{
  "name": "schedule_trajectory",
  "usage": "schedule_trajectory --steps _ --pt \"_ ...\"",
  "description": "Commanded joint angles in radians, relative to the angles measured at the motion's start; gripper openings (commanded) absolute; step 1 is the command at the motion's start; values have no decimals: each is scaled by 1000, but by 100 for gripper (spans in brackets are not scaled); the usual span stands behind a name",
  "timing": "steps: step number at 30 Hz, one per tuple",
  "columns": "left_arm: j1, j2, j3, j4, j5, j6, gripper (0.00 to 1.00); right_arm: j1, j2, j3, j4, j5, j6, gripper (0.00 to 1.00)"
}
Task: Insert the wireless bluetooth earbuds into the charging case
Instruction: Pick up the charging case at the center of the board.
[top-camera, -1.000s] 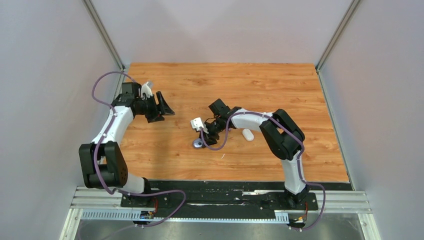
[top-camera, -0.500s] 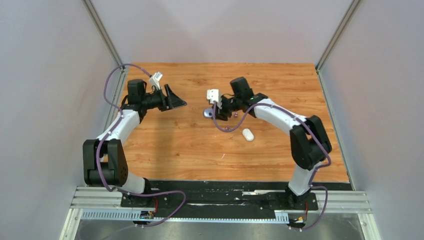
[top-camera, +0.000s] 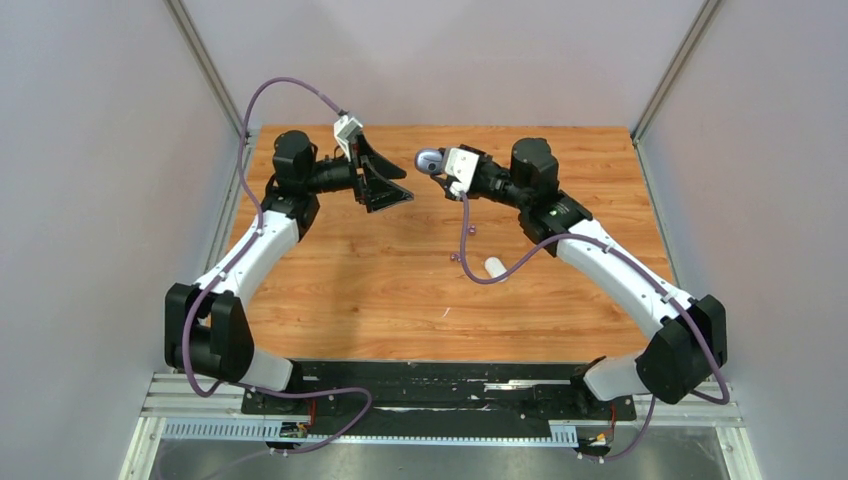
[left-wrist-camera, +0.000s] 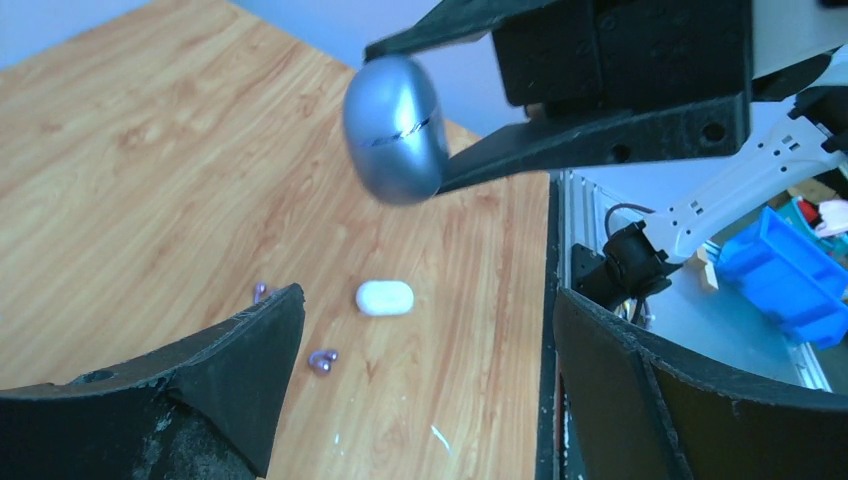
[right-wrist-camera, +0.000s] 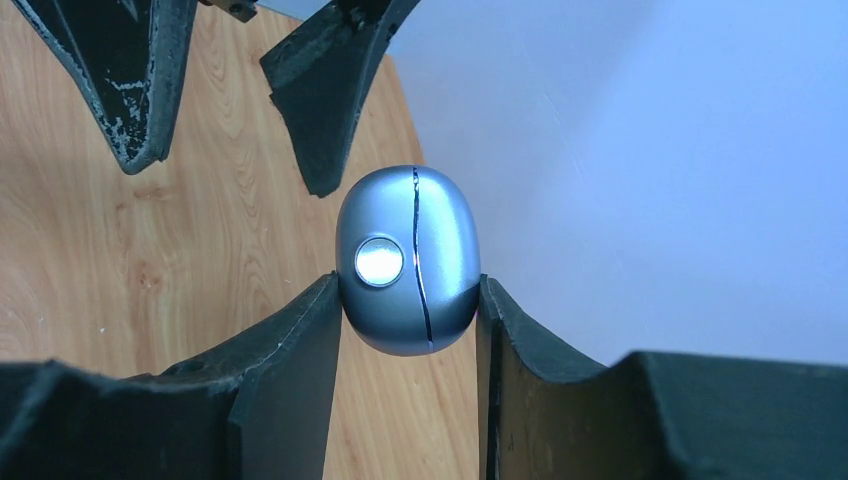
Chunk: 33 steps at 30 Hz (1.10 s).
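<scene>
Above far centre of wooden surface (top-camera: 350, 290): right gripper (top-camera: 438, 164) clamps silver pebble-shaped charging case (right-wrist-camera: 408, 258); left gripper (top-camera: 408, 186) wide, empty. Square up to seam (right-wrist-camera: 416, 250) first.

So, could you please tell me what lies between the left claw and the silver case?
Nothing: the top view shows only a bare gap between left claw and silver case.

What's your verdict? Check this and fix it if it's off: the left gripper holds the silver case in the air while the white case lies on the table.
One thing is wrong: the right gripper, not the left, holds the silver case in the air. The right wrist view shows its jaws clamped on it. The left gripper is open and empty. The white case does lie on the table.
</scene>
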Motion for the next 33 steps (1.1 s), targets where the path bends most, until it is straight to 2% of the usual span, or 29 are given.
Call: schedule_trajectory --steps 1,5,8,15,18,22,28,33 --pt "-26 -10 83 26 5 15 100 31 -38 -20 75 37 -45 0" --pt "-39 5 93 107 11 -37 97 61 -42 -21 79 54 -61 0" --pt "-43 24 105 119 37 -58 82 73 -38 -21 99 62 -62 0" --pt "-46 67 122 207 63 -125 63 104 -15 -11 157 92 -68 0" --pt "-46 76 125 228 66 -143 51 109 -12 -12 157 89 -80 0" --pt "-46 82 124 251 66 -158 50 112 -10 -19 158 93 -94 0" --pt "-46 94 129 281 70 -183 55 114 -1 -24 157 88 -101 0" --pt "-46 111 140 315 91 -213 64 113 6 -24 157 94 -100 0"
